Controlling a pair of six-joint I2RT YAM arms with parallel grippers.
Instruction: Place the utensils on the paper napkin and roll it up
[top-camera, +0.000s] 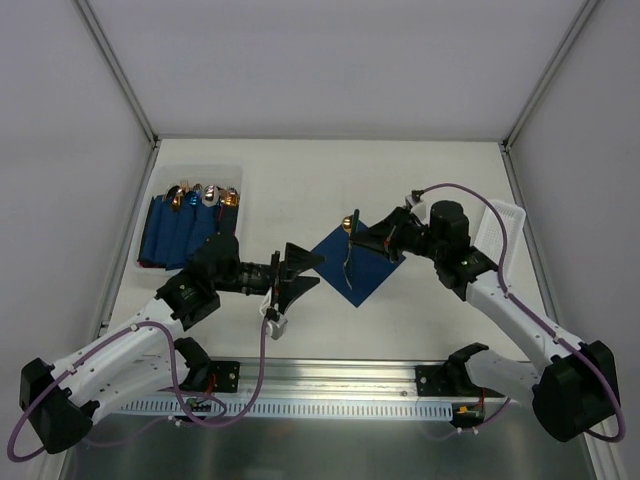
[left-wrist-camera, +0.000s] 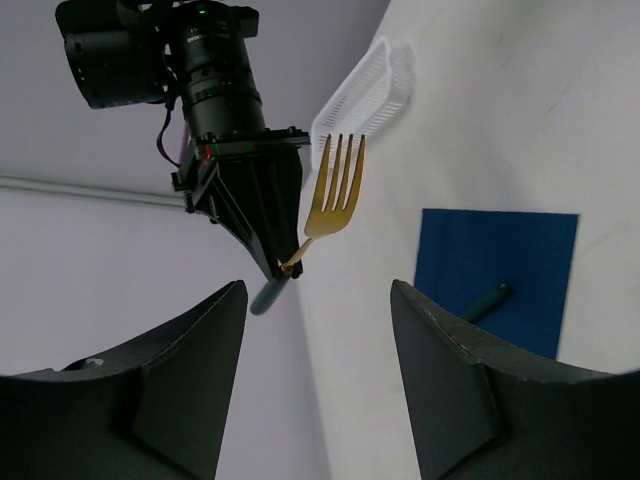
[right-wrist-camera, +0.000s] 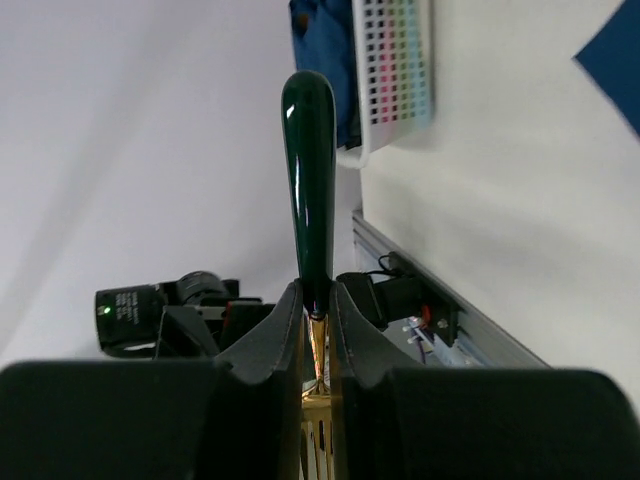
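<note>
Your right gripper (top-camera: 356, 238) pinches the fork (left-wrist-camera: 335, 190) at its neck over the paper napkin (left-wrist-camera: 520, 250), apparently to pass it to your left gripper (top-camera: 304, 272), which hovers spread and empty just beside the napkin.

White arm links (top-camera: 110, 360), black joints (top-camera: 195, 290), purple cables (top-camera: 462, 185).

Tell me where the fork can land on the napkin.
Bare: the napkin strip between the dark utensil and the edge facing the white basket. Crowded: the napkin corner where the gold spoon bowl lies. The right tool grips the fork.
</note>
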